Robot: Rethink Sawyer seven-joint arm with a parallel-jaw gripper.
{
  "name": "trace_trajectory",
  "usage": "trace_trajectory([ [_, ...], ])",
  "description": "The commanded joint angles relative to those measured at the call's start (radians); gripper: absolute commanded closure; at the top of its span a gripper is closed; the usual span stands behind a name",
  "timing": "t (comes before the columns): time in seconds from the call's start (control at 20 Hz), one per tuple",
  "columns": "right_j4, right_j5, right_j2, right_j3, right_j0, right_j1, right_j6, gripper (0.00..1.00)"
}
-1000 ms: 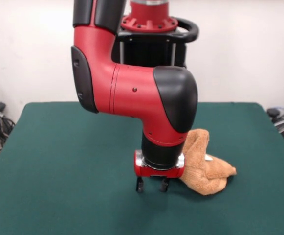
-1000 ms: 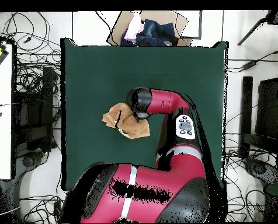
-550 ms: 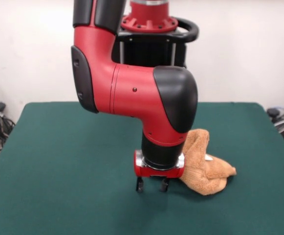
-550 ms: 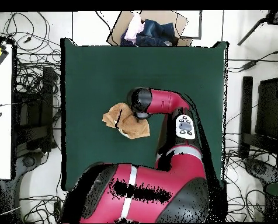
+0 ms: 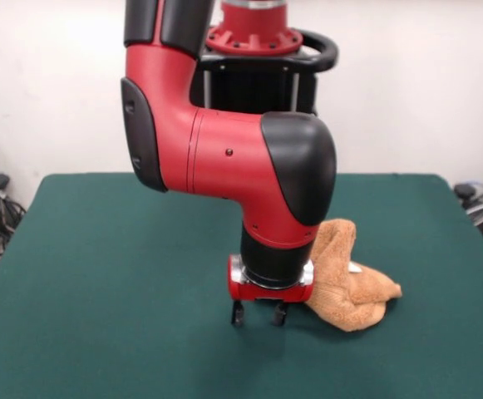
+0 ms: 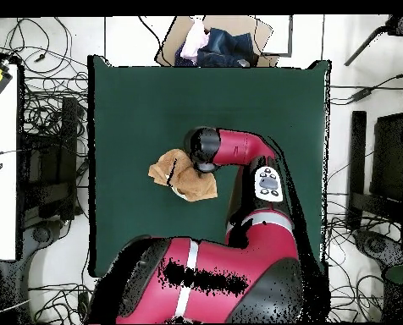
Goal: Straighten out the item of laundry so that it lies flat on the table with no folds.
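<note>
Our gripper (image 5: 258,314) is sitting low over the tabletop (image 5: 100,274), fingers (image 5: 238,313) pointing straight down with a modest gap between them and nothing in it. The tips look like they're at or just above the green felt, hard to say if they actually touch. It's parked just beside the towel (image 5: 349,278), on bare felt, not over the cloth itself.

The towel is nowhere near flat. From the front it's a bunched lump with one part standing up in a hump against the wrist and a rounded roll lying along the felt, small white tag (image 5: 354,268) peeking out on its side. In the overhead view the towel (image 6: 173,172) shows as a crumpled patch around the middle of the tabletop, toward one long edge, partly hidden under the arm (image 6: 239,151).

What worries us from here:
- If we close where we are, we'd probably pinch air or just felt, since the cloth is off to the side.
- Grabbing into the thick roll could catch several layers at once, so a pull would drag the whole wad instead of opening it.
- The wrist is right up against the hump, so any sideways move may shove the pile and bunch it further.

So we'd say the unfolding has barely begun.
</note>
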Motion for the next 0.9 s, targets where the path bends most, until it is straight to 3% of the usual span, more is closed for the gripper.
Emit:
trace_trajectory([
  [0.05, -0.018, -0.149, 0.055, -0.019, -0.048, 0.149, 0.115, 0.0],
  [0.7, -0.016, -0.12, 0.045, -0.025, -0.04, 0.149, 0.119, 0.0],
  [0.9, 0.0, -0.076, 0.04, 0.0, -0.034, 0.099, 0.13, 0.0],
])
